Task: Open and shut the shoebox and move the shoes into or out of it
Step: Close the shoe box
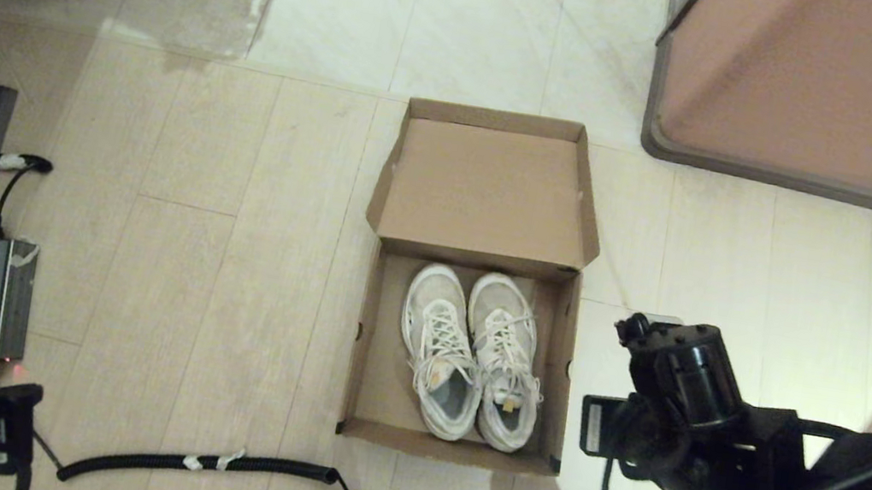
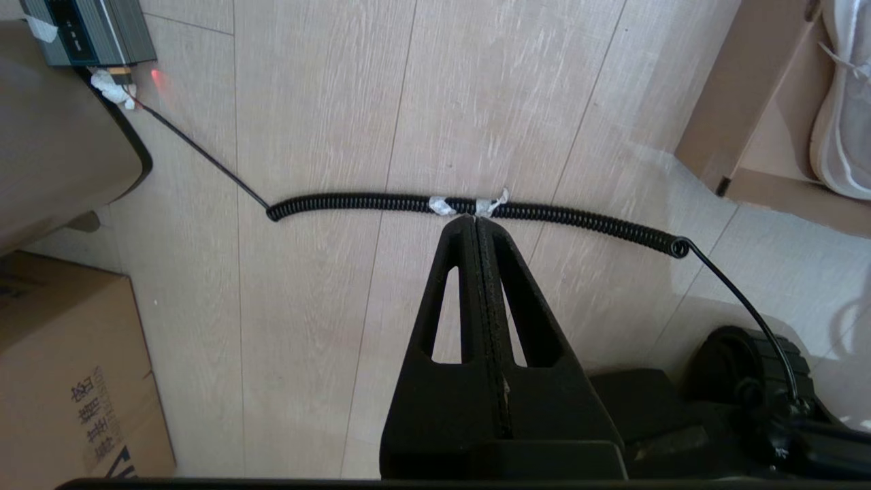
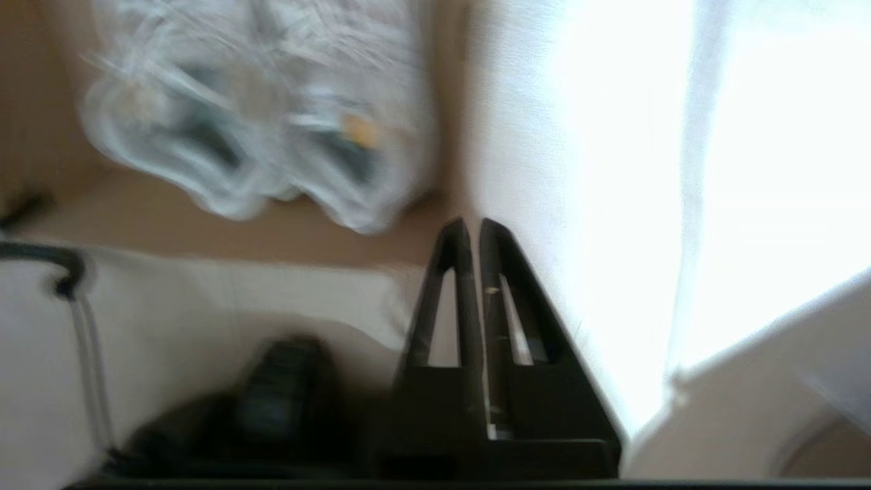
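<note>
- Our right gripper hangs just off the right wall of the shoebox, near its front corner; the two black, tapered fingers are nearly closed with nothing between them.
- The right wrist view is smeared, so we can only say the tips seem to be over bare floor beside the box wall rather than touching it.
- Our left gripper is held high at our left, well apart from the box, its fingers shut flat against each other above a black coiled cable that lies across the floor.
- The shoebox sits open on the floor straight ahead, lid folded back flat on the far side.
- The shoes lie side by side inside, toes toward the lid, nearer the right wall, with bare cardboard showing along the left and front walls.
- Open floor runs on both sides of the box; the pinkish cabinet stands beyond, to the far right.
- The box is plain brown corrugated card with straight edges; the shoes are white mesh with laces and thick rounded soles; the floor is pale, wood-grained planks and glossy tile.
</note>
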